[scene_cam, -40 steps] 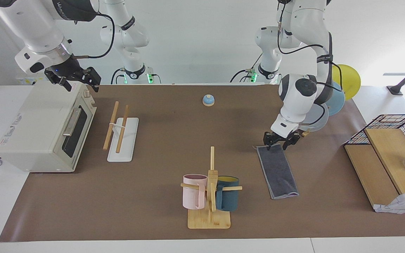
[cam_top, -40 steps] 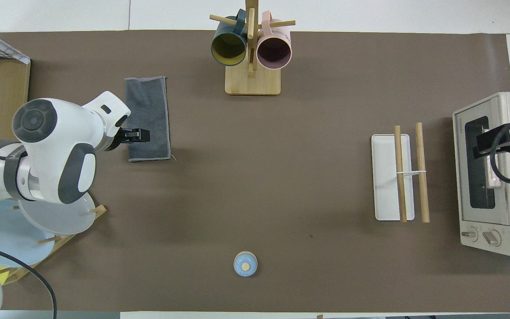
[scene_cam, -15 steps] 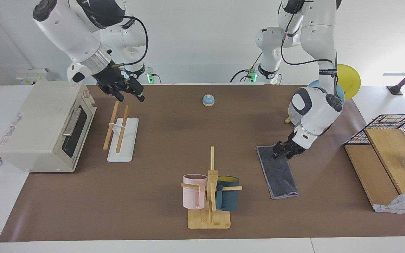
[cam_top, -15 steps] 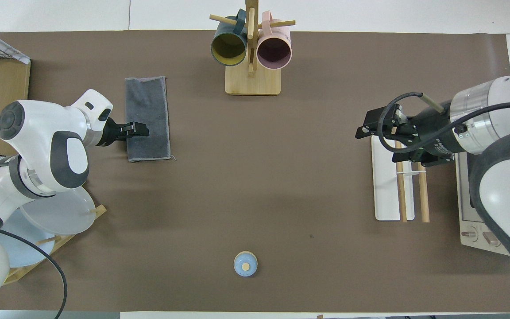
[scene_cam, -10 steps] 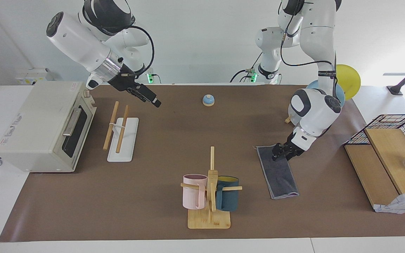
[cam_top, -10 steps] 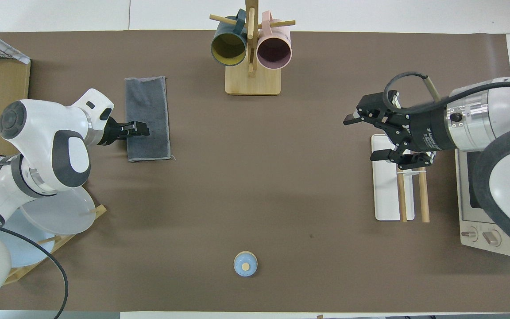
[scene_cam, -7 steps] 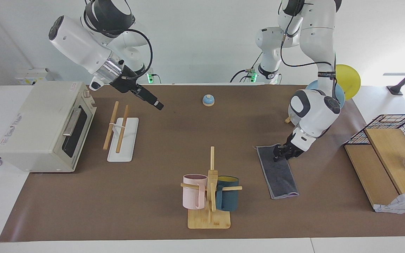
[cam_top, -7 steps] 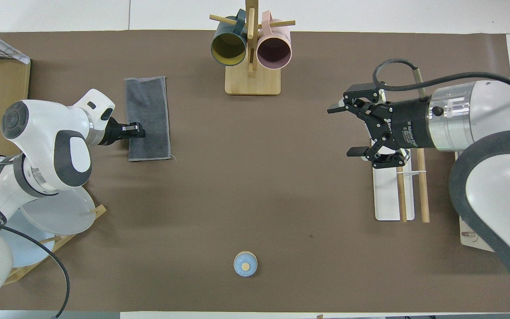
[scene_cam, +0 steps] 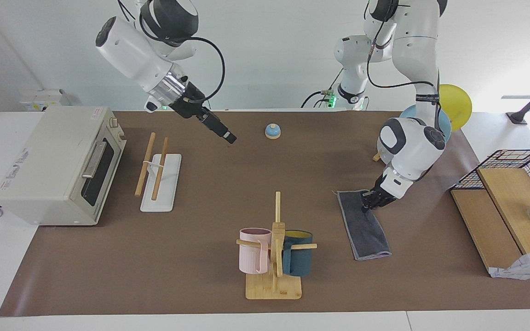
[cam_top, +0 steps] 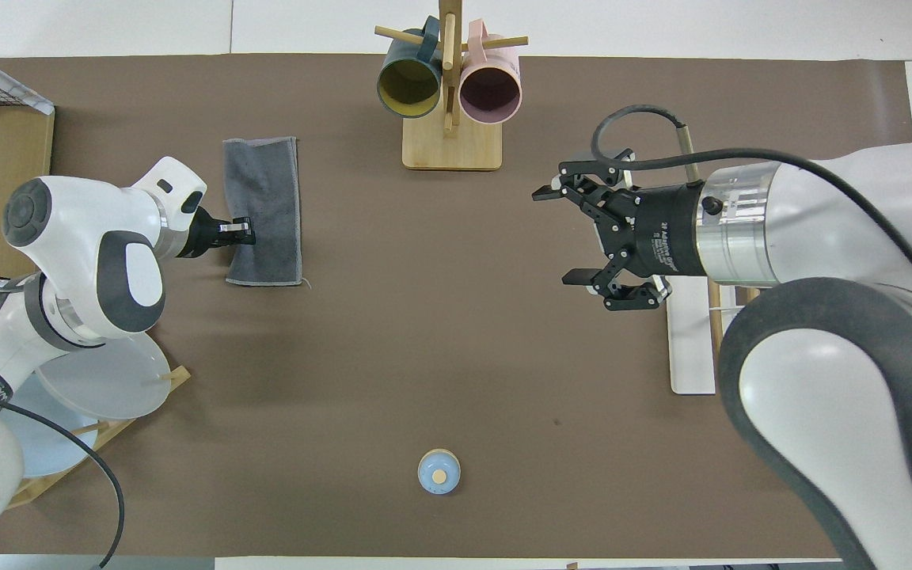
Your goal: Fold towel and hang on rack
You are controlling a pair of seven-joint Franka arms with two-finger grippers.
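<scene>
white wall, brown table cover

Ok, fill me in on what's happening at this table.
The towel lies folded into a strip, grey side up, at the left arm's end of the table. The left gripper is down on its long edge. The right gripper, fingers spread, hangs in the air over bare table beside the rack, which holds nothing yet.

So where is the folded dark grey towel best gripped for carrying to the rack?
Probably at the long edge facing the left arm, approached from the left arm's end of the table: the folded dark grey towel lies flat as a long strip, and the left hand sits low at that edge.
</scene>
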